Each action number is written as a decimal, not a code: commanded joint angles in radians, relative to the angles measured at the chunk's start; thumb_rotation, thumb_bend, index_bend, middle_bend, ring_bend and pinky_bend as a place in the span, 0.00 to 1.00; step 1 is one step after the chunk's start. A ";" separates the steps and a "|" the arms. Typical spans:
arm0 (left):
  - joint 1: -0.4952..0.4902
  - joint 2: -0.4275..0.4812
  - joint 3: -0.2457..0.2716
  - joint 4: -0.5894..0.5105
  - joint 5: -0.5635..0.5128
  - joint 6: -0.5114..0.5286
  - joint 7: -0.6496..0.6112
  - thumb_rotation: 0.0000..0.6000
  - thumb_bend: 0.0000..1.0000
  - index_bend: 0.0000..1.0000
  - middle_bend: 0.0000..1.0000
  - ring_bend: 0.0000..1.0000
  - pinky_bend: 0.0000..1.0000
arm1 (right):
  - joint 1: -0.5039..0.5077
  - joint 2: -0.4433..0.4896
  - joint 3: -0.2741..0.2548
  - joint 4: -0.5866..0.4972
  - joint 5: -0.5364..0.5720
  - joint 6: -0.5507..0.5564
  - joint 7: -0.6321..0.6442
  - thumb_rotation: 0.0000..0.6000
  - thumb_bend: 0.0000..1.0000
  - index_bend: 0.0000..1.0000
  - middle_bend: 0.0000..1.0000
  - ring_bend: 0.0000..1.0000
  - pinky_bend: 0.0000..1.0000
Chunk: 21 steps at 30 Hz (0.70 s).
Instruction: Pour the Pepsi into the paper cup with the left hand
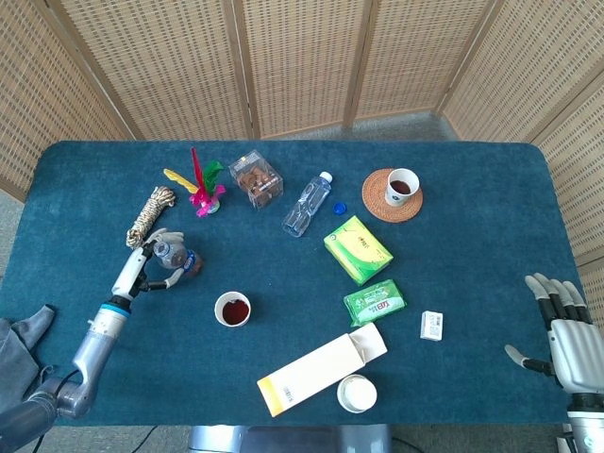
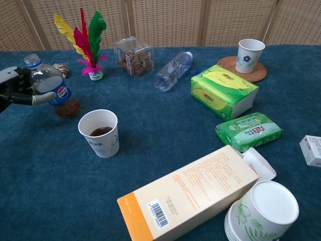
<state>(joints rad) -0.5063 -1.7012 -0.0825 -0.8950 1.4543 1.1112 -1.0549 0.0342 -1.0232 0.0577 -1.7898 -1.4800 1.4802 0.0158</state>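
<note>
Grey left hand (image 2: pixel 15 90) grips the near-upright Pepsi bottle (image 2: pixel 52 92); right hand (image 1: pixel 569 328) rests with fingers spread, holding nothing.
</note>
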 commanded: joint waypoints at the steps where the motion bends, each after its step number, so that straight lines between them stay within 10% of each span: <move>1: 0.002 0.000 0.014 0.009 0.019 0.003 -0.035 1.00 0.40 0.26 0.09 0.01 0.26 | 0.000 0.000 0.001 0.000 0.001 0.001 0.000 1.00 0.09 0.00 0.00 0.00 0.00; 21: 0.029 -0.017 0.042 0.100 0.059 0.058 -0.077 1.00 0.39 0.00 0.00 0.00 0.00 | 0.001 -0.002 -0.001 -0.001 -0.002 0.001 -0.003 1.00 0.09 0.00 0.00 0.00 0.00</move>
<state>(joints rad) -0.4812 -1.7197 -0.0441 -0.7992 1.5075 1.1607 -1.1369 0.0349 -1.0250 0.0564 -1.7911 -1.4814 1.4809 0.0122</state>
